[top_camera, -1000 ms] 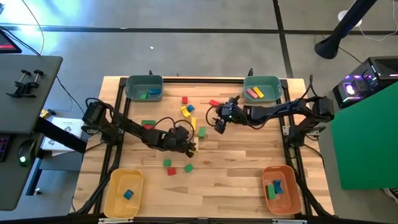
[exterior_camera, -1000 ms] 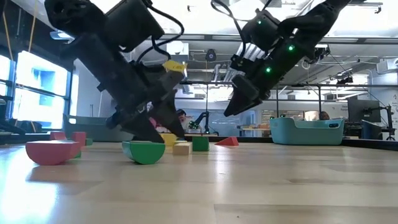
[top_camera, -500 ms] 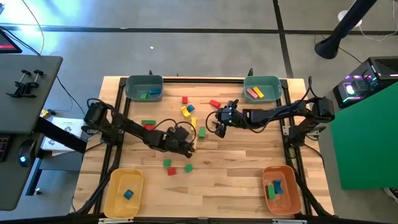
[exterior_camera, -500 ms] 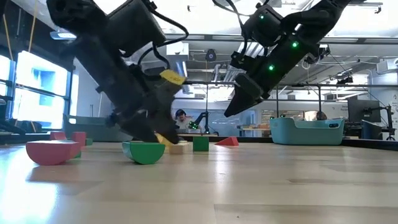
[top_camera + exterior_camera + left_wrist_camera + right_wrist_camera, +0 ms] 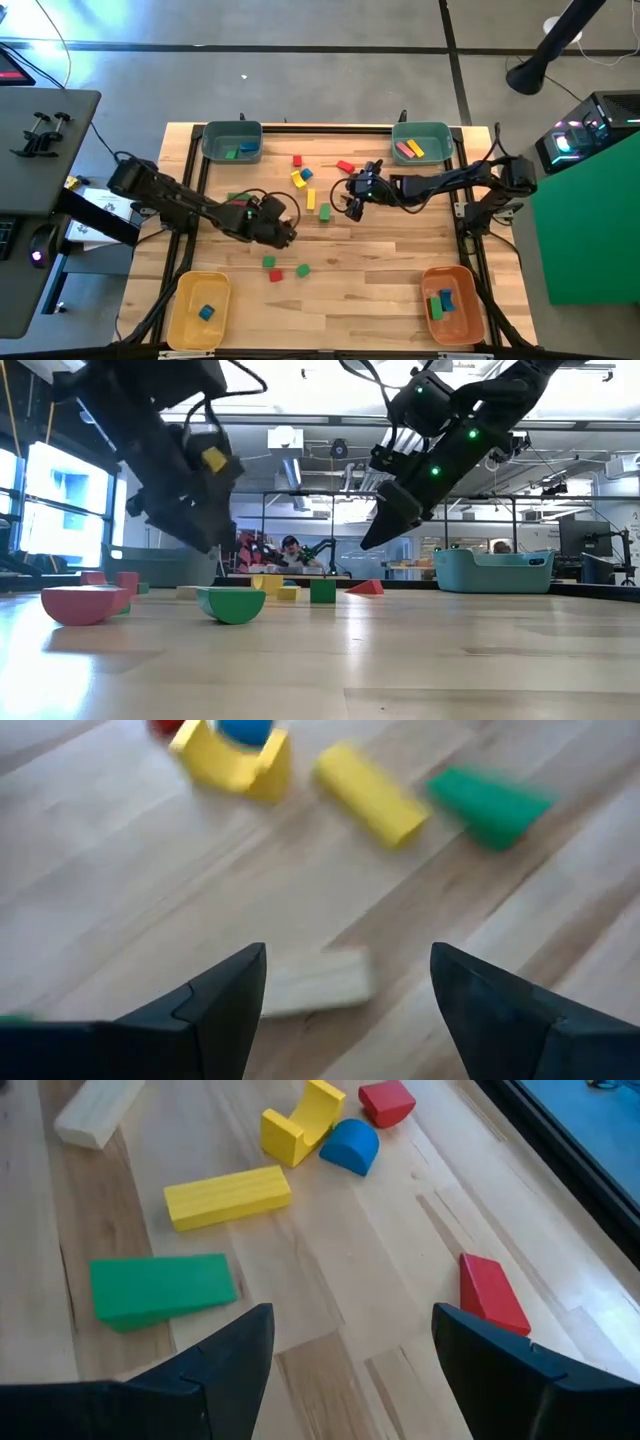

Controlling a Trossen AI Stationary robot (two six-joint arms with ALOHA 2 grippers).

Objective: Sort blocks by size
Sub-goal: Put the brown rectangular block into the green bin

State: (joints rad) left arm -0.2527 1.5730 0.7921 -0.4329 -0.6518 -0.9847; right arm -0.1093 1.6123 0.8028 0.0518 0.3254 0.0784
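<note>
Pale wooden table (image 5: 380, 250) seen from above carries four bins: two teal ones at the far corners, a yellow bin (image 5: 197, 309) and an orange bin (image 5: 452, 302) at the near corners, each with blocks inside. Loose blocks (image 5: 302, 178) lie scattered about the middle. The left gripper (image 5: 285, 225) hovers just beside a tan bar, jaws wide and empty; the right gripper (image 5: 352, 203) hangs near a green block (image 5: 325, 212), jaws likewise spread with nothing between them. At table height, a pink half-round (image 5: 84, 603) and a green half-round (image 5: 232, 603) sit nearest. The left wrist view shows the tan bar (image 5: 315, 984) between its fingers' tips. The right wrist view shows a yellow bar (image 5: 227, 1196) beside a green block (image 5: 493, 1293).
</note>
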